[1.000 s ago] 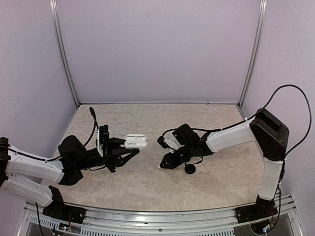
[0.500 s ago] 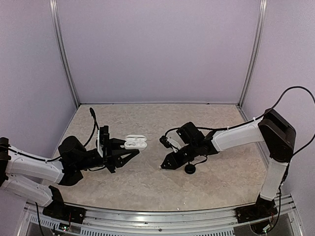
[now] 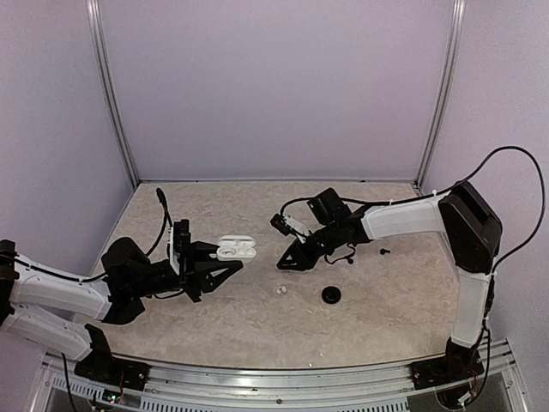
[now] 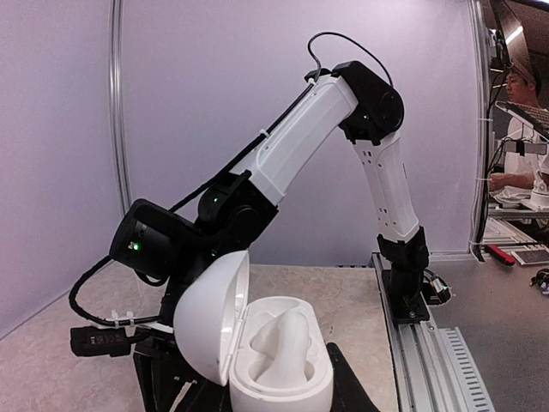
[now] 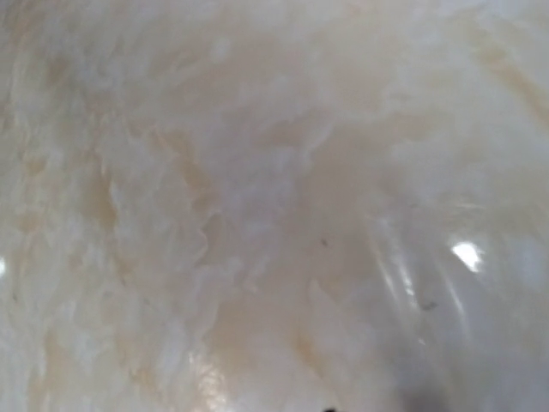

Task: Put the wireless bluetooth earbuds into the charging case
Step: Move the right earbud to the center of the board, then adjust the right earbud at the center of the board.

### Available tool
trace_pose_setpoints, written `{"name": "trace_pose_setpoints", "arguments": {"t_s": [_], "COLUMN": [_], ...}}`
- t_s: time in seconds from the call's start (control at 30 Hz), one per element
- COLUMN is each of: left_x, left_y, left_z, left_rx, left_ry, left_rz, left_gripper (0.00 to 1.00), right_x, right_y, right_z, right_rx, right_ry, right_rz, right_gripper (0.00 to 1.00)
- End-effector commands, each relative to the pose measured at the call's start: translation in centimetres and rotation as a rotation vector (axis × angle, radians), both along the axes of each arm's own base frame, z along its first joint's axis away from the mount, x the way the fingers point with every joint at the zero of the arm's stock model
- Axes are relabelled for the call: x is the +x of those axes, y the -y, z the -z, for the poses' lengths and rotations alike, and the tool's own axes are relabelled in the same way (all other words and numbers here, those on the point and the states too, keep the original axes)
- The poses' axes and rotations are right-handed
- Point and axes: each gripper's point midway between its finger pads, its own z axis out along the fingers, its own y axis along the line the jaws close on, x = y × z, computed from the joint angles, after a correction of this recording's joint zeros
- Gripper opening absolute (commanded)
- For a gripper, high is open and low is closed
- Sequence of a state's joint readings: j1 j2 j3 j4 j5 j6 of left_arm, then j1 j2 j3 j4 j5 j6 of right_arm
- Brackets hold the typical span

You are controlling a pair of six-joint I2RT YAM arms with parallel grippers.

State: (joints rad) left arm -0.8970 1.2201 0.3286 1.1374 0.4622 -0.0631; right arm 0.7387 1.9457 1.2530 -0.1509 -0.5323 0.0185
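My left gripper is shut on the charging case, a glossy white oval with its lid open, held well above the table left of centre. In the left wrist view the case fills the bottom, black fingers on either side, lid swung left; a white earbud-like piece rests in its cavity. One tiny white earbud lies on the table. My right gripper hovers behind that earbud and right of the case. The right wrist view shows only blurred tabletop, no fingers.
A black round disc lies on the table right of the loose earbud. A tiny dark bit sits under my right forearm. Walls enclose the table on three sides, with a metal rail along the near edge.
My right gripper has lifted and moved back from the spot beside the black disc, and a small white earbud now lies there on the table. The left arm and case have not moved.
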Motion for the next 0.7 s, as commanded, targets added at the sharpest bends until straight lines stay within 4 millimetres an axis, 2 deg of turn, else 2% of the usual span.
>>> {"name": "trace_pose_setpoints", "arguments": {"t_s": [0.0, 0.17, 0.67], "left_x": [-0.2, -0.3, -0.1], "left_y": [-0.4, -0.4, -0.2], "left_z": [-1.1, -1.3, -1.5], "left_rx": [-0.037, -0.041, -0.042], "left_ry": [0.024, 0.032, 0.035], "left_rz": [-0.003, 0.000, 0.001], "left_gripper": [0.01, 0.01, 0.01], "right_x": [-1.2, -1.8, -2.1], "right_y": [-0.1, 0.0, 0.5], "right_z": [2.5, 3.9, 5.9], "right_rx": [-0.037, -0.048, -0.078], "right_ry": [-0.011, -0.020, -0.025], "right_rz": [-0.143, -0.188, -0.200], "right_gripper": [0.24, 0.24, 0.26]}}
